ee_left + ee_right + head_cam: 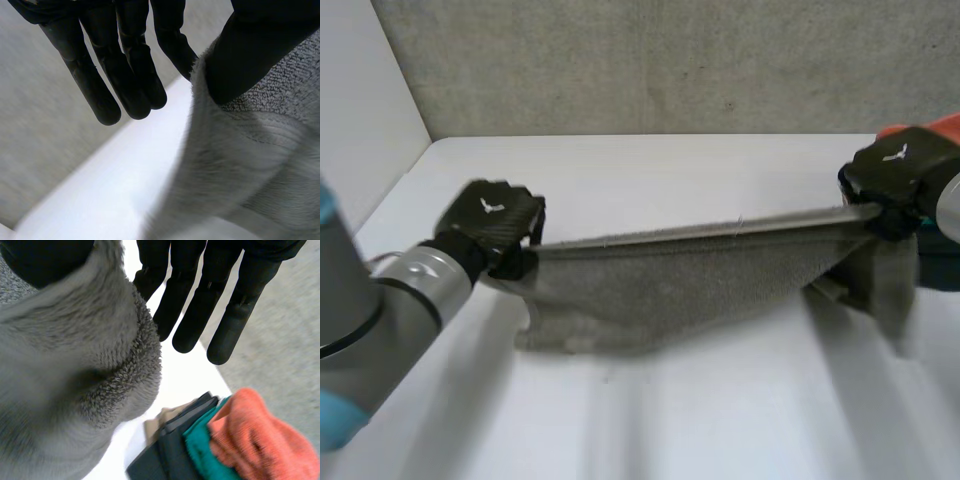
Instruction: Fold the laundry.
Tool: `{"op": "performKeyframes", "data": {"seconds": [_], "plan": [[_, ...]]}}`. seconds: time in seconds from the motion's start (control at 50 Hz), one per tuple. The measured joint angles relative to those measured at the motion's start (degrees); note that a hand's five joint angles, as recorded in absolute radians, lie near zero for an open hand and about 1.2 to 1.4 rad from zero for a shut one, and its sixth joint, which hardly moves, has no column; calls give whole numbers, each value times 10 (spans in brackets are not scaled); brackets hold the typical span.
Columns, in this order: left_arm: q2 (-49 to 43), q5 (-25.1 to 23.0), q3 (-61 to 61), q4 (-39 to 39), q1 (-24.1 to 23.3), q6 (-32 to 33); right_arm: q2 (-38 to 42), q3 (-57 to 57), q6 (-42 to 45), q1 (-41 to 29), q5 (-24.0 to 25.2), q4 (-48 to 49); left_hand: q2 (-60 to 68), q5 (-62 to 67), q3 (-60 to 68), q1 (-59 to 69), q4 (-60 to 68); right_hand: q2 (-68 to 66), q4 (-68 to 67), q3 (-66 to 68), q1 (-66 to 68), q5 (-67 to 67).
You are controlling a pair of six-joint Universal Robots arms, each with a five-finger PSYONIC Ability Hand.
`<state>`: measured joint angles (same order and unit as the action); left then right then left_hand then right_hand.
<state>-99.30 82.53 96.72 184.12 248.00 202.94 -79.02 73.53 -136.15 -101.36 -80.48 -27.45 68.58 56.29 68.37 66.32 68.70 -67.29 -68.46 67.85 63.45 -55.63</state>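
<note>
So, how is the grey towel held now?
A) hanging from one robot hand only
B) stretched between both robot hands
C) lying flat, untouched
B: the left robot hand and the right robot hand each pinch one end of the grey towel, its upper edge taut between them.

Bright diffuse light, soft shadow beneath towel (670,290).

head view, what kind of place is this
Probably a lab test bench: white table against a plain grey wall, left hand and right hand pinching a grey towel taut, folded cloths stacked nearby.
</note>
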Motion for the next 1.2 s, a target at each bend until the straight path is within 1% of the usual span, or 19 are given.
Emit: {"op": "performKeyframes", "data": {"seconds": [0.14, 0.2, 0.22, 0.26, 0.32, 0.36, 0.38, 0.46, 0.5, 0.62, 0.68, 0.74, 0.84, 0.9, 0.94, 1.0, 1.06, 1.1, 1.2], "plan": [[-124, -27, -102, 41, 15, 4, 91, -41, -2, -4, -6, 45, 0, 0, 0, 0, 0, 0, 0, 0, 0, 0], [-154, -26, -173, 69, 17, 4, 130, -76, -9, -13, -11, 98, 0, 0, 0, 0, 0, 0, 0, 0, 0, 0], [-160, -24, -201, 83, 18, 4, 147, -99, -14, -19, -17, 139, 0, 0, 0, 0, 0, 0, 0, 0, 0, 0], [-165, -15, -247, 111, 19, 5, 159, -122, -20, -26, -25, 188, 0, 0, 0, 0, 0, 0, 0, 1, 0, 0], [-164, 9, -303, 166, 20, 5, 167, -163, -36, -38, -48, 322, 0, 0, 0, 0, 0, 0, 0, 2, 0, 0], [-157, 28, -327, 203, 21, 5, 166, -170, -40, -40, -55, 359, 0, 0, 0, 0, 0, 0, 0, 2, 0, 0], [-151, 37, -334, 221, 22, 5, 159, -179, -47, -44, -65, 431, 0, 0, 0, 0, 0, 0, 0, 2, 0, -1], [-109, 65, -333, 280, 28, 7, 138, -177, -56, -46, -67, 532, 0, 0, 0, 0, 0, 0, 0, 2, 0, -7], [-87, 71, -316, 292, 31, 7, 129, -172, -59, -46, -56, 548, 0, 0, 0, 0, 0, 0, 0, 2, 0, -11], [-35, 73, -227, 286, 36, 8, 115, -150, -61, -43, 0, 506, 0, 0, 0, 0, 0, 0, 0, 2, 0, -22], [-11, 62, -138, 276, 38, 9, 119, -125, -60, -40, 47, 431, 0, 0, 0, 0, 0, 0, 0, 2, 0, -23], [-3, 47, -70, 272, 40, 10, 133, -103, -59, -38, 75, 379, 0, 3, 0, 0, 0, 0, -1, 2, 0, -23], [-12, 25, 27, 272, 42, 10, 177, -63, -56, -36, 97, 322, 1, 7, 0, 0, 0, 0, -2, 2, 0, -23], [-29, 19, 61, 273, 43, 10, 208, -43, -54, -37, 97, 309, 1, 7, 0, 0, 0, 8, 9, -7, 0, -16], [-45, 17, 83, 274, 45, 10, 233, -27, -54, -37, 94, 304, 1, 7, 0, 0, 0, 56, 65, -59, -12, 35], [-55, 16, 99, 274, 47, 10, 254, -11, -56, -37, 85, 303, 1, 7, 0, 0, 0, 136, 145, -140, -94, 117], [-60, 15, 111, 275, 52, 10, 266, 10, -62, -36, 61, 304, 1, 7, 0, 0, 0, 285, 295, -287, -253, 274], [-58, 15, 115, 274, 55, 10, 267, 22, -70, -35, 40, 305, 1, 7, 0, 0, 0, 358, 368, -361, -318, 349], [-35, 15, 122, 273, 62, 10, 260, 54, -129, -22, -29, 308, 1, 7, 0, 0, 0, 415, 435, -421, -373, 418]]}}
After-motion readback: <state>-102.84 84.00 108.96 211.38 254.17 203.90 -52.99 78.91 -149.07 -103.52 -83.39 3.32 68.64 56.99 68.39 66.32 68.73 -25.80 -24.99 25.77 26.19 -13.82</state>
